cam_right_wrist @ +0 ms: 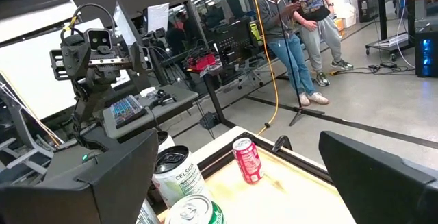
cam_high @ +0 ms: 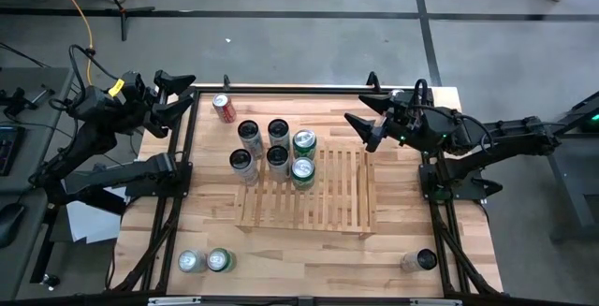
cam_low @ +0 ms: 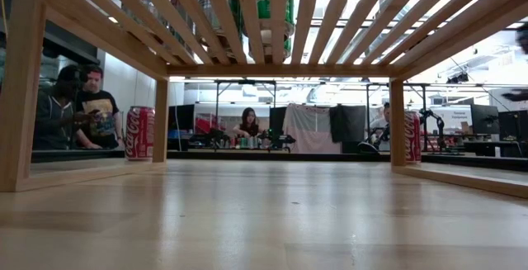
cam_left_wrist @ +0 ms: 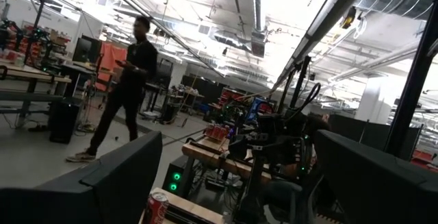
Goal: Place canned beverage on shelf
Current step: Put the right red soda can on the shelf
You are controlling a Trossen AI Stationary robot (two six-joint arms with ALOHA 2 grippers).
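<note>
Both arms waited at the far corners of the bench (cam_high: pixel 281 250). The left pincer (cam_high: pixel 178 95) hung over the far left edge with its two fingers spread wide apart and nothing between them. The right pincer (cam_high: pixel 363 119) hung over the far right part of the bench, also wide open and empty.

The shelf (cam_high: pixel 332 194) stood on the middle of the bench, below and a little to the inner side of the right pincer and well apart from the left one. A red can (cam_high: pixel 224 108) stood upright on the bench just beside the left pincer, on its inner side, not on the shelf. Between the two pincers stood a group of six cans: four with dark tops (cam_high: pixel 249 132) and two green ones (cam_high: pixel 303 143). The green cans and the nearest dark ones stood on the far left corner of the shelf; for the others it was hard to tell whether they were on the slats or on the bench.

At the near edge, far from both pincers, two cans (cam_high: pixel 205 261) stood on the left side and one can (cam_high: pixel 424 260) on the right side.

In the room behind the bench, people (cam_right_wrist: pixel 301 18) were standing.
</note>
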